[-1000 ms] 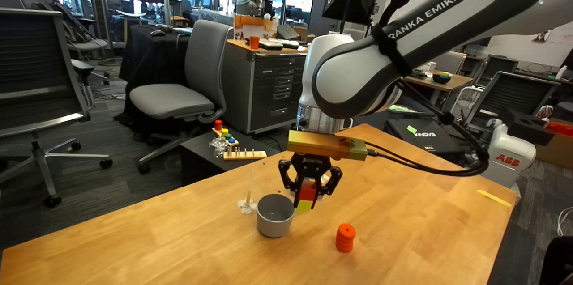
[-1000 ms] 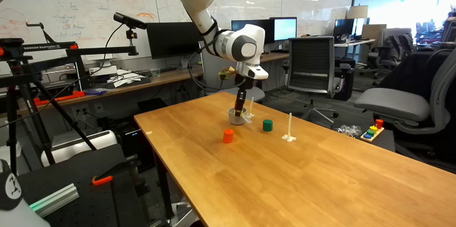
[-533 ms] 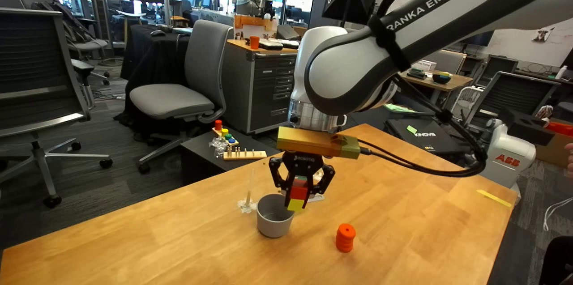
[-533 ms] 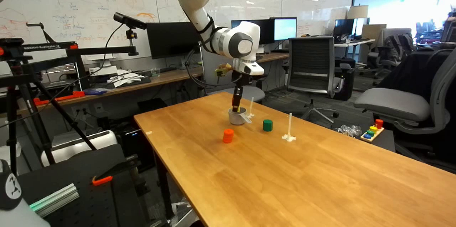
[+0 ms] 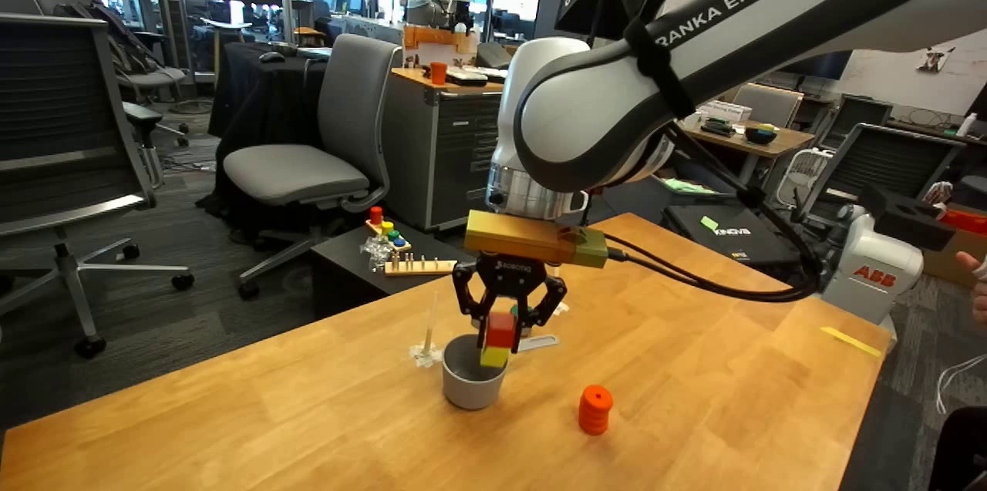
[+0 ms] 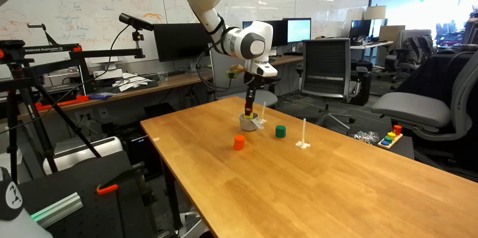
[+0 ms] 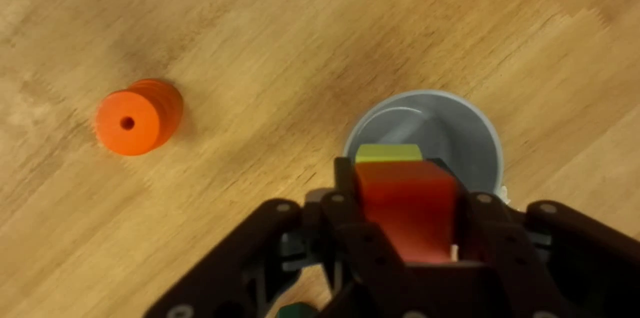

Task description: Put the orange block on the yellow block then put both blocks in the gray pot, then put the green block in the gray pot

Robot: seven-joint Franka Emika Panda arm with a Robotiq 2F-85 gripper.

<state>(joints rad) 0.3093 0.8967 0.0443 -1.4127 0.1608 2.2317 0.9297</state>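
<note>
My gripper [image 5: 499, 350] is opening around a stack of two blocks, with the fingers along both sides. The red-orange block [image 5: 500, 331] sits on top of the yellow block [image 5: 494, 357]. The wrist view also shows the orange block [image 7: 407, 203] and an edge of the yellow block [image 7: 389, 152]. The stack is over the opening of the gray pot [image 5: 468, 391], toward one side; the yellow block is near rim height. In an exterior view its lower edge meets the pot's rim [image 6: 247, 124]. The green block [image 6: 280, 131] stands apart on the table and peeks in below [image 7: 297, 311] in the wrist view.
An orange ribbed cylinder [image 5: 594, 412] stands near the pot. Thin white sticks [image 6: 303, 133] stand upright, taped to the wooden table [image 6: 317, 185]. A pale flat handle-like strip [image 5: 538, 342] shows beside the pot. A person's hand [image 5: 979, 290] is at one view's edge.
My gripper has moved with both blocks from beside the gray pot to over its opening. The pot, green block and orange cylinder have not moved. A hand has appeared at one exterior view's right edge.
</note>
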